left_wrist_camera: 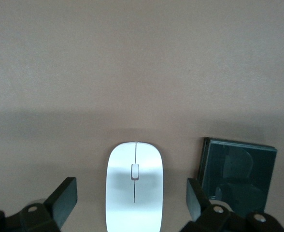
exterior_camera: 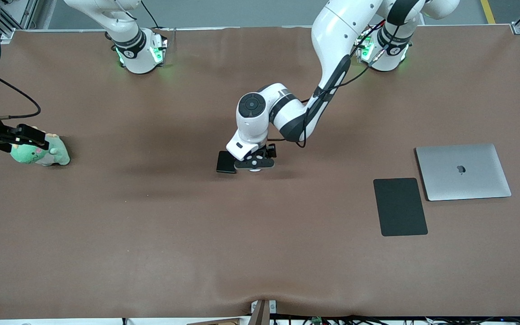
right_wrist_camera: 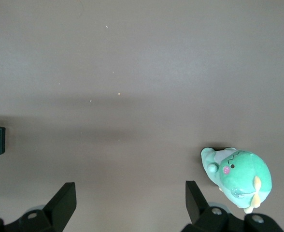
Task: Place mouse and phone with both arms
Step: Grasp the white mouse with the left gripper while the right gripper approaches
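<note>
My left tool (exterior_camera: 254, 164) hangs low over the mouse (left_wrist_camera: 134, 186), and its two fingers (left_wrist_camera: 64, 200) are spread wide with the mouse sitting right between them. Neither finger touches the mouse yet. I think the step now is to grab the mouse, so I want to go straight down, keep the mouse in the middle of the gap, and close slowly. The shell looks smooth and shiny, so it may slip if I squeeze off to one side. I want the fingers to press on its long sides.

The phone (left_wrist_camera: 237, 176) lies flat on the tabletop (exterior_camera: 151, 234) just beside the mouse, toward the right arm's end. One finger comes down close to it, so I must be careful not to bump it.

Well apart from the mouse, toward the left arm's end, lie a black pad (exterior_camera: 400, 206) and a closed laptop (exterior_camera: 463, 171).

My right tool (exterior_camera: 20, 137) is well apart from the mouse, at the right arm's end. Its fingers are wide and hold nothing, and a green plush toy (right_wrist_camera: 238, 176) sits just beside it. That arm is moving.
</note>
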Robot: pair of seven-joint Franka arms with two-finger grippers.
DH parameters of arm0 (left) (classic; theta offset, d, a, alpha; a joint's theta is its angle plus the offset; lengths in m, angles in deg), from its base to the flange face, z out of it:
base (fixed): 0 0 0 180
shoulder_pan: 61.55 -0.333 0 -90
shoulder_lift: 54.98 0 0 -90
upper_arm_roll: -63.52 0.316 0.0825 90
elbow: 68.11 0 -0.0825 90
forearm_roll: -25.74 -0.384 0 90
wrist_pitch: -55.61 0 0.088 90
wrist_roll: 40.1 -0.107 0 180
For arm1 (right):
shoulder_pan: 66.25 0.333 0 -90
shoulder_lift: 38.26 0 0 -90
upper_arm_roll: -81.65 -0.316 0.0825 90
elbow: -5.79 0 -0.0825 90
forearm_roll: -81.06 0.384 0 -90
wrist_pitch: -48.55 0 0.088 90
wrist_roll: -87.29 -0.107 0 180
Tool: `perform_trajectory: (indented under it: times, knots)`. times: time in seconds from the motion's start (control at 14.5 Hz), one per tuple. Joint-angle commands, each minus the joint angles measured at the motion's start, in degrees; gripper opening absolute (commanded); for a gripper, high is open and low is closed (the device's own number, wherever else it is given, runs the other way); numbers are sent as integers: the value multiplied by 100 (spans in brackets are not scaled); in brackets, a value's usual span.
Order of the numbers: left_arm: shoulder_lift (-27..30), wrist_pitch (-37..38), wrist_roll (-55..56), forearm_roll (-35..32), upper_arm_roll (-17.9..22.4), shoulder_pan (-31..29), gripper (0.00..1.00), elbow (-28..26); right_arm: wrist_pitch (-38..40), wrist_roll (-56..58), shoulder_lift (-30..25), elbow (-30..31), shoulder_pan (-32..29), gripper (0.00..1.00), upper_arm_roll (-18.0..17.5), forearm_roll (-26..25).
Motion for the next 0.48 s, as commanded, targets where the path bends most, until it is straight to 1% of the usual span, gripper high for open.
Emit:
perform_trajectory:
  times: [0.0, 0.21, 0.41]
  knots:
    - [-208, -24, 189, -153, 49, 150, 100, 127, -76, 42, 323, -199, -7, 100, 11, 9]
    - [-323, -33, 320, -92, 41, 194, 100, 136, -208, 33, 622, -323, 107, 100, 11, 27]
    - [-402, -33, 374, -153, 41, 203, 100, 127, -235, -2, 798, -349, 265, 100, 2, 27]
